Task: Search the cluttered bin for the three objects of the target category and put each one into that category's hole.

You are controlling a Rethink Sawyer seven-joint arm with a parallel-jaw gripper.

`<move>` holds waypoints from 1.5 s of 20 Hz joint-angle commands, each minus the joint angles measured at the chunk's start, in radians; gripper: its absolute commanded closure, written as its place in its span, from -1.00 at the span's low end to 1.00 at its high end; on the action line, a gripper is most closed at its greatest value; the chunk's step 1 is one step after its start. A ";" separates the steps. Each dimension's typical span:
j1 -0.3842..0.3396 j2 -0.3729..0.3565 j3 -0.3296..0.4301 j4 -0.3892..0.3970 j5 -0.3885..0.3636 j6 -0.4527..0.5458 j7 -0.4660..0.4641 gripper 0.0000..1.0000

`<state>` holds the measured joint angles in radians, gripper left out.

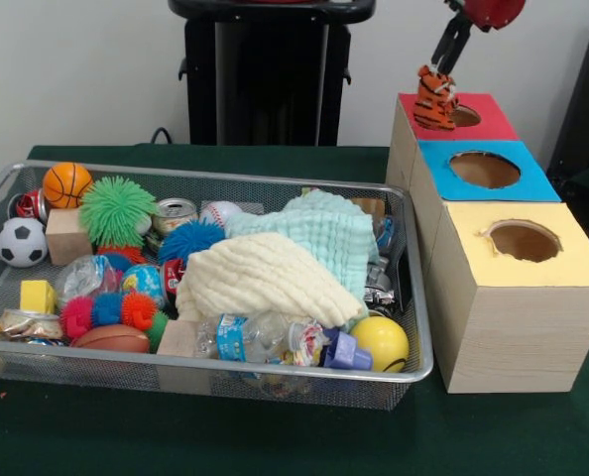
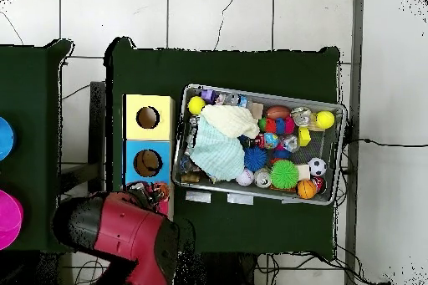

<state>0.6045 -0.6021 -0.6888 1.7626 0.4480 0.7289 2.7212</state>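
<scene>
Three boxes, front view: a row of wooden boxes at 3 o'clock of the bin, red-topped box [image 1: 478, 117] farthest, blue-topped box [image 1: 485, 171] in the middle, yellow-topped box [image 1: 526, 258] nearest, each with a round hole.
Hand, front view: hand [image 1: 441, 71] comes down from 12 o'clock over the red-topped box, clenched on the tiger toy [image 1: 434, 99].
Tiger toy, front view: orange and black striped, touching the red top just at 9 o'clock of its hole.
Bin, front view: wire mesh bin [image 1: 418, 327] on the green bench [image 1: 275, 446], holding a cream cloth [image 1: 265, 278], a mint cloth [image 1: 329, 230], a soccer ball [image 1: 21, 242], a basketball [image 1: 66, 183], a green spiky ball [image 1: 117, 210] and a yellow ball [image 1: 381, 343].
Overhead view, boxes: yellow-topped box [image 2: 161, 106] at 12 o'clock of the blue-topped box [image 2: 134, 150]; the red one mostly hidden under the arm.
Overhead view, arm: red arm [image 2: 125, 231] at 7 o'clock of the bin [image 2: 261, 197]; tiger toy [image 2: 155, 191] shows at its tip.
</scene>
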 commanded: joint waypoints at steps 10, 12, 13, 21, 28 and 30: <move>0.048 0.099 0.073 -0.039 0.116 0.097 0.407 1.00; 0.055 0.096 0.073 -0.029 0.124 0.100 0.414 1.00; 0.061 0.094 0.068 -0.026 0.125 0.109 0.420 1.00; 0.077 0.080 0.062 -0.010 0.129 0.123 0.437 1.00; 0.113 0.054 0.021 -0.019 0.116 0.190 0.468 1.00; 0.119 0.036 0.003 -0.021 0.106 0.214 0.458 1.00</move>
<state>0.7233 -0.5520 -0.7070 1.7498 0.5246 0.7879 2.8340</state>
